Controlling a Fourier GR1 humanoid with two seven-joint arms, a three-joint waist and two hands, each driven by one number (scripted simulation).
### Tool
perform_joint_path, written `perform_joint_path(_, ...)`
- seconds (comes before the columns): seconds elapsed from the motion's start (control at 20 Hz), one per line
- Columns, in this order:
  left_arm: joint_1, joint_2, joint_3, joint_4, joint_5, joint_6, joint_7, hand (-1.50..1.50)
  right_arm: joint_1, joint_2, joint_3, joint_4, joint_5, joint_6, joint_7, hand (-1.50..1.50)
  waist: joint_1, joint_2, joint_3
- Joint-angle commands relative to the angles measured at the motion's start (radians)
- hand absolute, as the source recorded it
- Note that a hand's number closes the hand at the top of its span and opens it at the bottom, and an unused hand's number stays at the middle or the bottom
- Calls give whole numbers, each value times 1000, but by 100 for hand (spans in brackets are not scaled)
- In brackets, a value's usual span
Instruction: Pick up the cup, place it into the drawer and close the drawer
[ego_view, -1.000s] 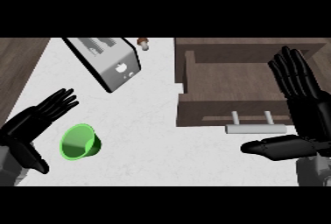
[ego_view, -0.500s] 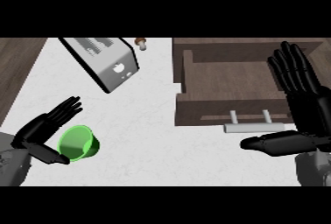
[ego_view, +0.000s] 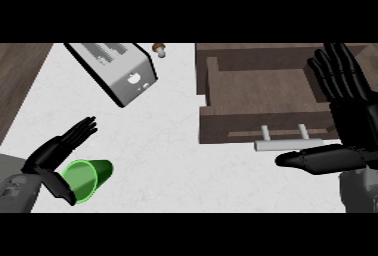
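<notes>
White counter (ego_view: 177, 145) fills most of the head view, with dark wood at the left and top edges. Low at the left a green cup (ego_view: 88, 179) is seen lying on its side, mouth towards the lower left. It is flanked by the left hand (ego_view: 55, 157), whose fingers are held straight and slightly spread along the cup's upper left while the thumb reaches under the rim; nothing is curled round the cup, so it is judged not yet gripped. Well apart to the right, an open wooden drawer (ego_view: 258, 95) is pulled out over the counter, its pale handle (ego_view: 288, 145) facing the viewer's side. Over the drawer's right edge the right hand (ego_view: 343, 100) is held flat and open, fingers straight and pointing up the view, the thumb stretched leftward just below the handle. Behind, a grey toaster (ego_view: 118, 72) stands tilted near the top, with a small brown object (ego_view: 159, 48) beside it that is too small to identify. Being on its side and round, the cup could be rolled or pushed away across the counter if the fingers are closed off-centre. A slanted grasp could also be a problem at the drawer, where the cup may be caught on the front wall
</notes>
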Motion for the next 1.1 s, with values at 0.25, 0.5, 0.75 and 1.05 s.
perform_joint_path(0.25,-39,-59,-56,103,-9,-81,-219,-150,-5,-12,-20,28,-16,19,-20,-150,-15,11,-10)
perform_joint_path(0.5,-56,-82,-74,136,-7,-22,-228,-150,-27,-14,-5,14,-11,17,10,-150,-26,13,-13)
perform_joint_path(0.75,-77,-71,-99,177,-6,-60,-274,-150,2,-15,-3,-15,-9,20,7,-150,-27,10,-10)
perform_joint_path(1.05,-86,-139,-148,203,-15,-50,-294,-150,-40,-30,-37,52,-34,37,-17,-150,-21,17,-11)
